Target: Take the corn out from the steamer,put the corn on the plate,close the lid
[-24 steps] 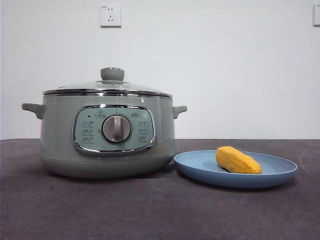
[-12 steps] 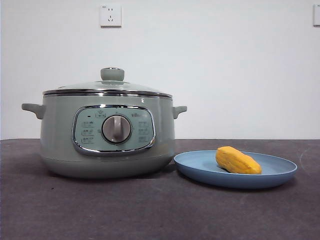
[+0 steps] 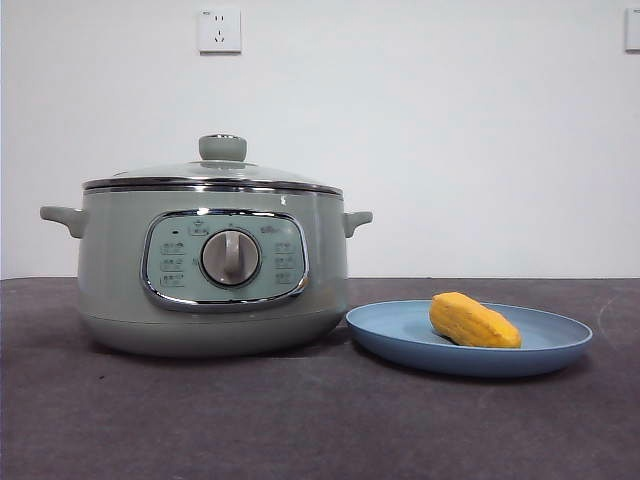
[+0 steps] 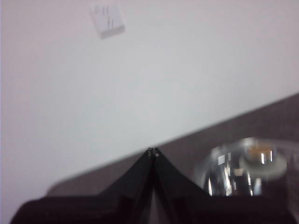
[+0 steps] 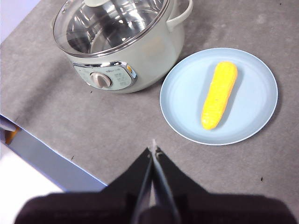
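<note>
Task reads as done from here; no move left that hinges on a grasp.

Nearest in the front view: bare dark grey table. Then the light-blue plate, sitting just beside the steamer's base, a thin gap at most. The corn lies flat on the plate, inside the rim, a little toward the side away from the pot. In the right wrist view its long axis runs roughly in line with that gripper's pointing direction, tapered end toward the camera.

The steamer stands upright, dial facing front. The glass lid is seated level on the chrome rim, green knob centred on top. Behind it: white wall with a socket.

Grippers:
- Right gripper: jaws pressed together, tips touching, holding nothing. It hangs high above the table, near side of the plate. It is the arm nearer the corn (corn lies ahead and slightly to one side of the jaw line).
- Left gripper: jaws likewise closed tip to tip, empty. Raised and looking mostly at the wall; the lid shows off to one side below it, blurred.

Neither arm shows in the front view. My call: right parked, left still moving.
</note>
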